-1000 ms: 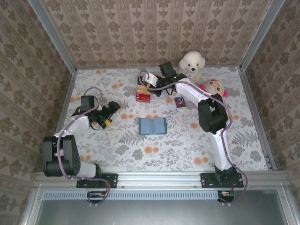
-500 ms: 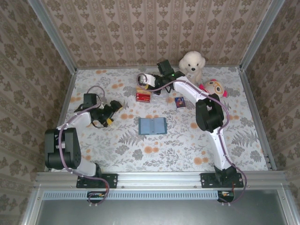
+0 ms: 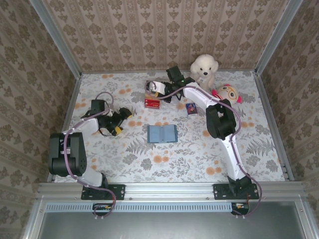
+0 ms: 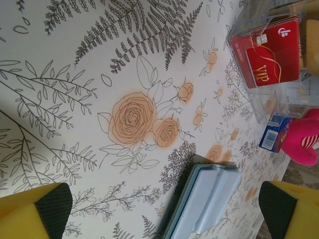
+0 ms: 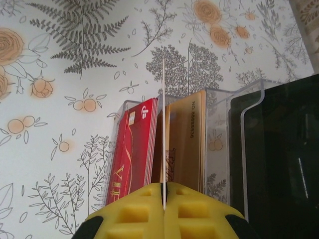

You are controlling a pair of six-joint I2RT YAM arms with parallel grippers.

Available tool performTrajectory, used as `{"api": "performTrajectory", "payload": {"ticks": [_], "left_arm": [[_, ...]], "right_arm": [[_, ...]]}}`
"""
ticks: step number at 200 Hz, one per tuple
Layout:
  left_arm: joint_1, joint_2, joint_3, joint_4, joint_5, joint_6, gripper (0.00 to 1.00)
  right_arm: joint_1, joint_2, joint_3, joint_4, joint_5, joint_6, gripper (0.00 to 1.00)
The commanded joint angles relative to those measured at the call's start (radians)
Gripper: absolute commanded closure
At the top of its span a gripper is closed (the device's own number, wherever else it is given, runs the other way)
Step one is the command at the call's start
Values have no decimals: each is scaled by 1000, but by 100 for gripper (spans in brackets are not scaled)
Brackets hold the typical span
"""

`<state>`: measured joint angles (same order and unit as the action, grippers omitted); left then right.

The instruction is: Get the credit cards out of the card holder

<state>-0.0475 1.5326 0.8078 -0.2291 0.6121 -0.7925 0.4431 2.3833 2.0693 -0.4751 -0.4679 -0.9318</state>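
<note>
A clear acrylic card holder (image 3: 152,101) stands at the back of the table with red credit cards (image 5: 134,149) and gold ones (image 5: 188,139) upright in it. My right gripper (image 3: 158,88) hovers just over it, shut on a thin pale card (image 5: 163,99) seen edge-on between the red and gold stacks, under that gripper (image 5: 164,191). A dark card (image 3: 191,108) lies flat on the table right of the holder. My left gripper (image 3: 117,122) rests open at the left, nothing between its fingers. The left wrist view looks from that gripper (image 4: 164,214) toward the holder (image 4: 279,99) and its red cards (image 4: 271,50).
A light blue folding case (image 3: 162,133) lies mid-table and also sits between the left fingers' line of sight (image 4: 209,199). A white plush bear (image 3: 204,67) and a doll (image 3: 227,92) sit at the back right. A dark panel (image 5: 279,149) borders the holder.
The right arm has shifted slightly left, still pinching the card above the holder. The left arm has swung a little toward the middle; its gripper stays open.
</note>
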Motion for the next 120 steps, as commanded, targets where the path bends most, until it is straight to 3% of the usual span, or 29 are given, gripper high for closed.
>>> {"api": "performTrajectory", "payload": {"ticks": [1,120], "left_arm": [[-9,9,26,17,21,-5,0],[-21,31,32,25,53,-2,0]], "right_arm": [[0,26,40,13,22,10,100],[0,24,37,68,10,96,92]]}}
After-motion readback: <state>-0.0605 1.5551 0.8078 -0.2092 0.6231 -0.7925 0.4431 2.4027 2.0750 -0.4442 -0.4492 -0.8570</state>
